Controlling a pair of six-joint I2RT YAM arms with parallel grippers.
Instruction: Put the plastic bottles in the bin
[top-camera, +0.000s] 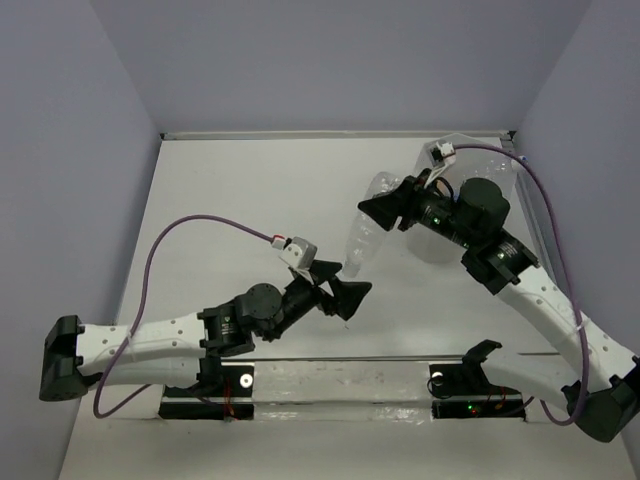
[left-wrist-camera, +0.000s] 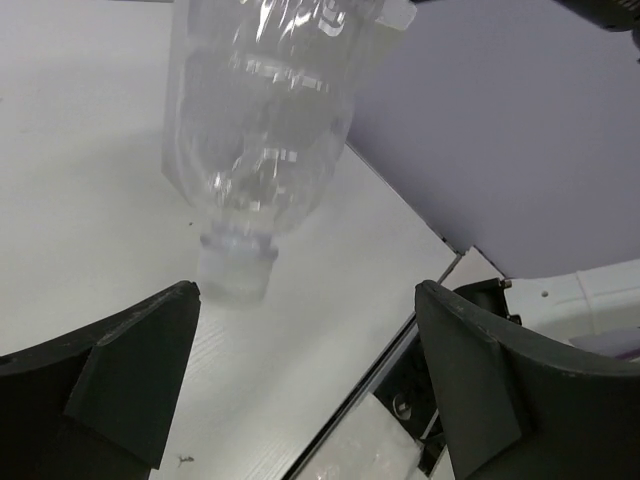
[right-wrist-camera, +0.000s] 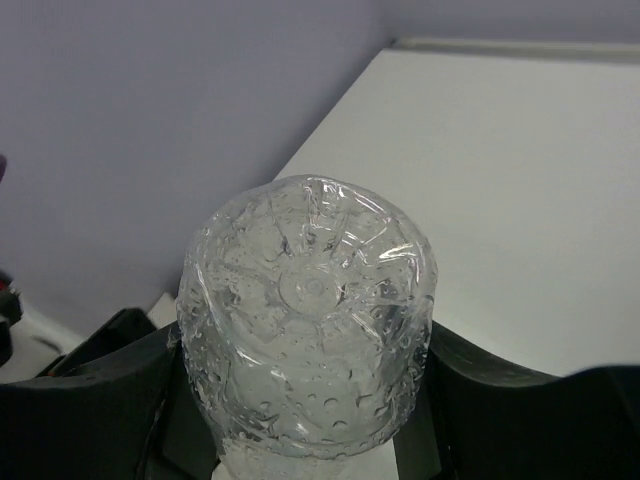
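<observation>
A white table (top-camera: 230, 190) carries a translucent bin (top-camera: 492, 160) at its far right.

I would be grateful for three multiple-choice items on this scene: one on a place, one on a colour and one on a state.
1. Where does the tall translucent white plastic bin stand?
A. At the near left corner
B. At the far right of the white table, behind the right arm
C. Between the arm bases

2. What colour is the body of the ribbed plastic bottle?
A. Orange
B. Blue
C. Clear

3. How is the left hand?
A. Open, at the bottle's cap end
B. Shut on the bottle
C. Shut on nothing

Answers:
1 B: the top view shows it at the far right edge.
2 C: the table shows through it.
3 A: its fingers stand wide apart in the left wrist view, while the right hand grips the bottle.
</observation>
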